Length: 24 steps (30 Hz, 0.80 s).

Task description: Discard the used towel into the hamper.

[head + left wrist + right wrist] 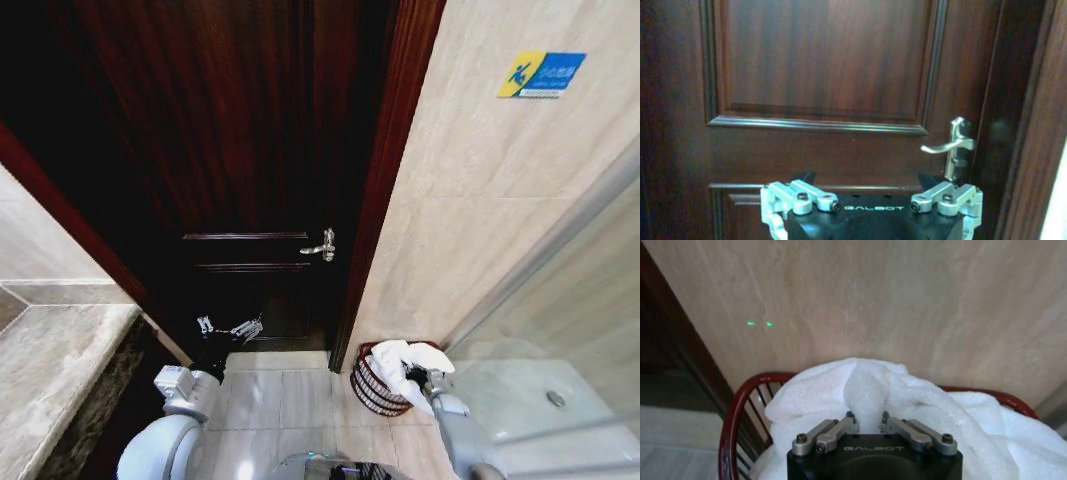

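The hamper (372, 392), a small round reddish-brown wire basket, stands on the floor against the beige wall right of the door. The white used towel (404, 358) is heaped over its rim (739, 399) and bulges above it. My right gripper (867, 421) is over the hamper, shut on a raised fold of the towel (863, 382); in the head view the right gripper (424, 378) is at the hamper's right side. My left gripper (228, 326) hangs open in front of the door, well left of the hamper, its left-wrist-view fingers (803, 179) spread wide and holding nothing.
A dark wooden door (240, 150) with a silver lever handle (322, 245) fills the back. A stone counter (50, 370) lies at the left. A glass shower panel (560, 300) and shower tray (540, 400) stand to the right of the hamper. Pale floor tiles (270, 400) lie between.
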Tool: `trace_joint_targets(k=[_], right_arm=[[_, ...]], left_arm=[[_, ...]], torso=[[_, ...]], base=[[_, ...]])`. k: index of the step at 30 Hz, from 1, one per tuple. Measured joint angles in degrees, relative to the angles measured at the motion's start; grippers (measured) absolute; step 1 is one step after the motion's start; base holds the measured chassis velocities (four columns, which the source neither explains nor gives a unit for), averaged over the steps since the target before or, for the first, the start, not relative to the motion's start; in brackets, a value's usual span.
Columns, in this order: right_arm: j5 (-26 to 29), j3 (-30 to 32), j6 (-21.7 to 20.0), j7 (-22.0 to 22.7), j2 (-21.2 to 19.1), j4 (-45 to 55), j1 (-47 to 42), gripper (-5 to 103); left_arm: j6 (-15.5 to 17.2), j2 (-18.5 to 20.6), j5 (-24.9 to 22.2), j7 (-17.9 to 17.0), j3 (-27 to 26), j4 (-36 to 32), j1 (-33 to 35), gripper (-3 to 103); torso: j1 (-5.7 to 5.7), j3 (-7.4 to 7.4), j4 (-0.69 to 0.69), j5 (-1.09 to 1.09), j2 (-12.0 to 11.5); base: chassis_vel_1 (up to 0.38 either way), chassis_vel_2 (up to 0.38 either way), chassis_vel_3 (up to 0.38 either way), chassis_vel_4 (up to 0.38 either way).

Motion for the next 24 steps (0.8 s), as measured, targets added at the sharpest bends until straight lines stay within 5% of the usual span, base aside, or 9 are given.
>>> trace_joint_targets(k=[8,24], right_arm=[[-3.1,-0.7,-3.7,-1.1,-0.1,-2.0,0.3,10],[-5.3,0.2,-3.5,-0.6,0.0,-7.2,4.3,10]], left_arm=[[0.0,0.0,0.0,0.0,0.0,0.0,0.0,100],[0.0,0.0,0.0,0.0,0.0,0.0,0.0,100]], torso=[[-0.06,-0.01,0.0,0.0,0.0],[-0.1,-0.07,0.0,0.01,-0.1]], base=[[-0.048,0.038,0.038,-0.036],[0.01,-0.007,-0.009,0.007]])
